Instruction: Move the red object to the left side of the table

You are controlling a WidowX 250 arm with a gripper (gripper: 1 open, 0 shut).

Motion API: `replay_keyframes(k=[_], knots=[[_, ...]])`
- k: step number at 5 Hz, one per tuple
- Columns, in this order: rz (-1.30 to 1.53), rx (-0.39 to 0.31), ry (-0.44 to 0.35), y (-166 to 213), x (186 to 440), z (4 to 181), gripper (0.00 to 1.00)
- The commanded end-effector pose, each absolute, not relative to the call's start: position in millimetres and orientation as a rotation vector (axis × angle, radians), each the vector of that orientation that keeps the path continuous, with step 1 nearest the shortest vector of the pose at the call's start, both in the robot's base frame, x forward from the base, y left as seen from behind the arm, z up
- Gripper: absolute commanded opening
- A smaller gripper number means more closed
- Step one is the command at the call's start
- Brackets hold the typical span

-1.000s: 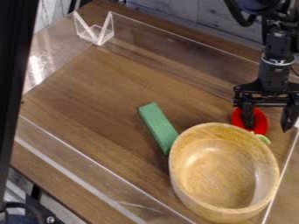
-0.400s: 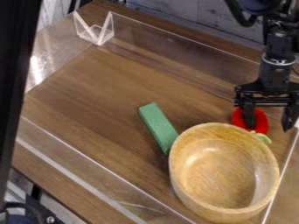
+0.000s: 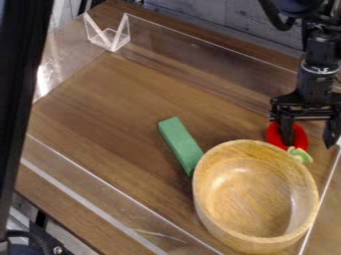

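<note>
Small round bright-red toy fruit (image 3: 282,136) on the brown wood-grain counter (image 3: 120,110), far right, just behind the round wooden bowl (image 3: 256,195); glossy red body, green leaf tip pointing toward the lower right, long axis running that way. Black end effector (image 3: 305,127) straddles it, jaws spread wide, gripping nothing

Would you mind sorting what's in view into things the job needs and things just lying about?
Needed: red fruit, open gripper with fingers either side of it, table.
Lying about: wooden bowl, green block, clear stand.
</note>
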State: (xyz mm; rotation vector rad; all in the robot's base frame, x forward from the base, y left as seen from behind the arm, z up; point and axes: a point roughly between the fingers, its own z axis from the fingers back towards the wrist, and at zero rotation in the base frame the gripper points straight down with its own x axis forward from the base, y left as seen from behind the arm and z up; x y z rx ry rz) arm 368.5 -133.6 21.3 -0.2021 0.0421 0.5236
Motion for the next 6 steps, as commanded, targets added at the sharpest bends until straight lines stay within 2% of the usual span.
replay_keyframes(k=[1,3,4,5,6], knots=[[0.589,-0.197,0.017,-127.6,370.3,7.3,1.00],[0.691,-0.183,0.018,-122.0,364.1,10.9,1.00],[0.685,-0.175,0.020,-129.5,359.6,13.1,0.00],[0.677,-0.171,0.021,-137.3,355.2,18.4,0.00],[0.652,-0.185,0.015,-144.7,358.3,32.1,1.00]])
